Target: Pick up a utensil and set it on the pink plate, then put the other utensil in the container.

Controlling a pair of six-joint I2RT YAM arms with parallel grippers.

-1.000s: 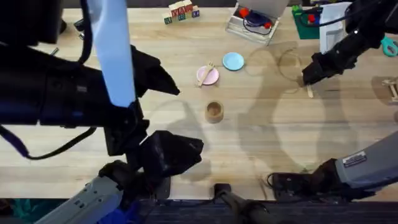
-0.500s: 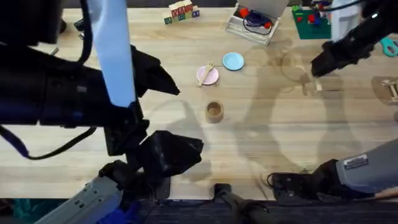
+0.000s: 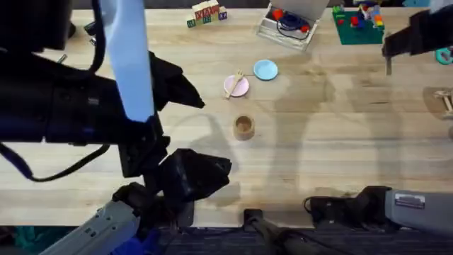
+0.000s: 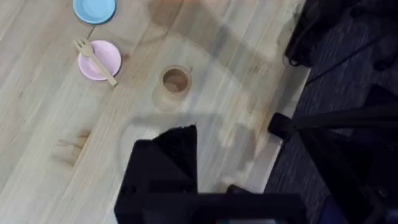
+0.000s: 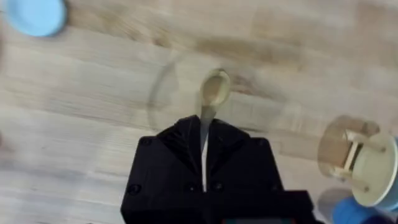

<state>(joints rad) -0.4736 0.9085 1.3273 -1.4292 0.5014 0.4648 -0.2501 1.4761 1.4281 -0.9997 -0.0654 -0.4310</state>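
Observation:
The pink plate lies at the table's middle back with the wooden fork resting across it, also seen as plate and fork in the left wrist view. The brown container stands upright just in front of the plate. My right gripper hangs high at the far right, shut on the slim wooden utensil, whose rounded end sticks out past the fingers. My left gripper hovers high above the table's near left, with nothing seen in it.
A light blue plate lies right of the pink one. Along the back edge are letter blocks, a clear box with red items and a green brick base. A wooden piece sits at the right edge.
My right gripper has risen and swung back and to the right, carrying the slim utensil up off the table. The left arm, fork, plates and container have not moved.

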